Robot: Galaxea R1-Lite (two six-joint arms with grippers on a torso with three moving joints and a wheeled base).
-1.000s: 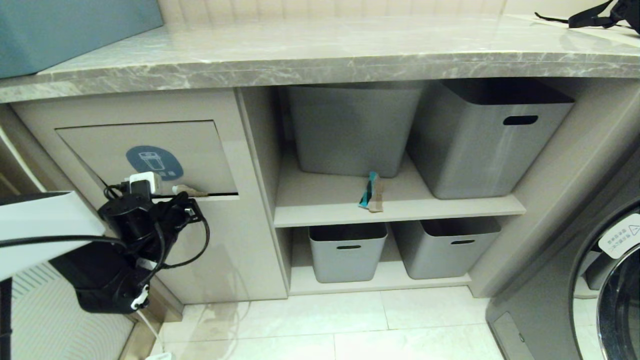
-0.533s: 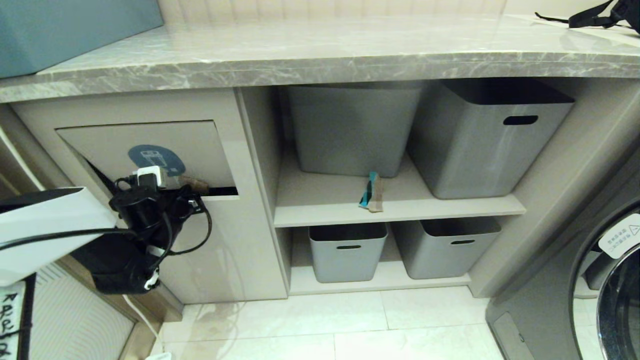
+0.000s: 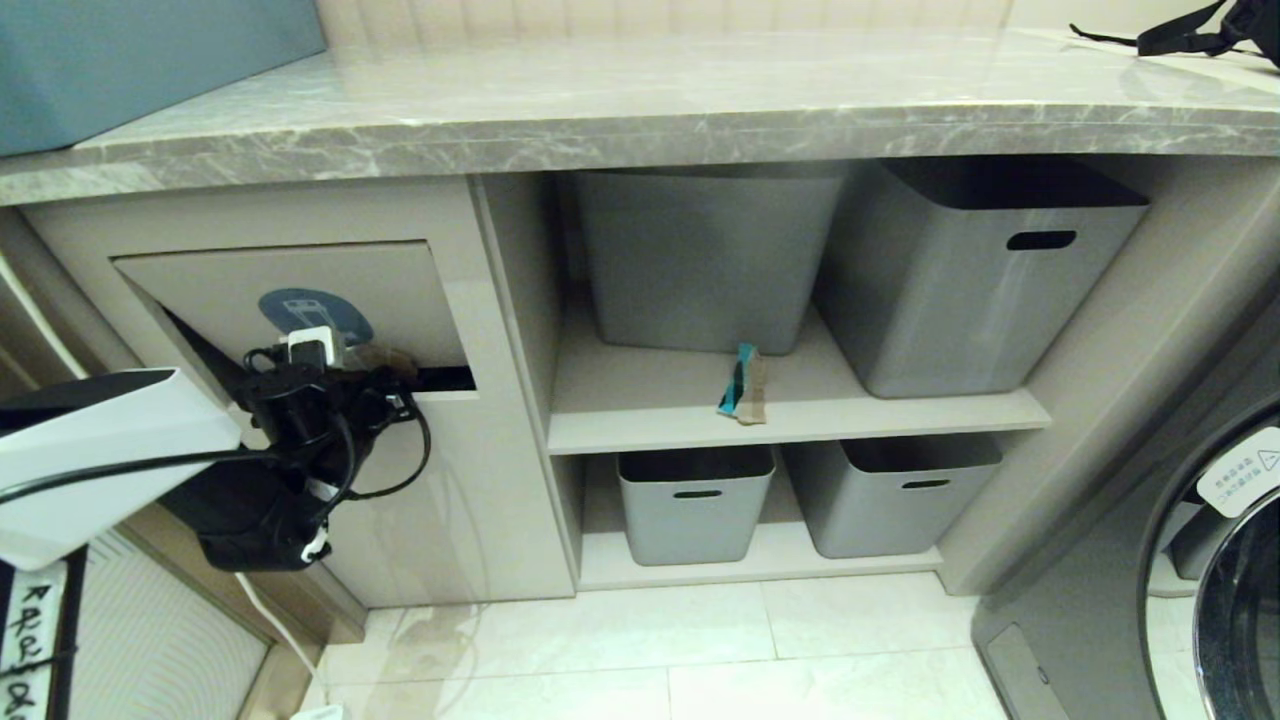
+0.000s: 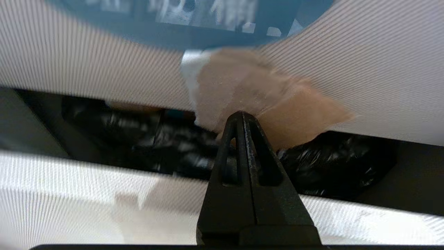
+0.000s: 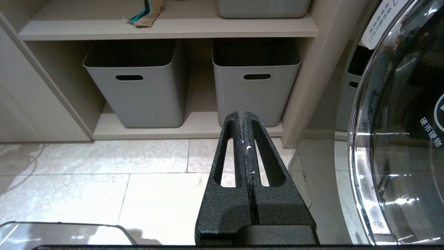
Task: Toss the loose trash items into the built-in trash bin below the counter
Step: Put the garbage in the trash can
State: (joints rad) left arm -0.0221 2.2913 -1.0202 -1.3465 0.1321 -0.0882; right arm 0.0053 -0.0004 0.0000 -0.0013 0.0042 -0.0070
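Observation:
My left gripper [image 4: 241, 116] is shut on a plain brown cardboard scrap [image 4: 267, 104] and holds it against the lower edge of the built-in trash bin's flap [image 3: 380, 290], just under the blue sticker [image 3: 312, 308]. The flap is tilted inward, and a black bin bag [image 4: 131, 135] shows through the gap. In the head view the scrap [image 3: 388, 358] sits at the gap, ahead of the left gripper [image 3: 372, 374]. A teal-and-brown scrap [image 3: 743, 385] lies on the middle shelf. My right gripper [image 5: 241, 116] is shut and empty, low over the floor tiles. The counter [image 3: 640, 130] runs above.
Two large grey tubs [image 3: 700, 260] [image 3: 980, 280] stand on the middle shelf, and two smaller ones [image 3: 695, 505] [image 3: 890, 495] below. A washing machine door [image 3: 1230, 560] is at the right. A teal box [image 3: 130, 60] and a black strap [image 3: 1180, 35] lie on the counter.
My left arm has moved to the right with the scrap. The flap has been pushed further in, and the dark gap at its lower edge is wider.

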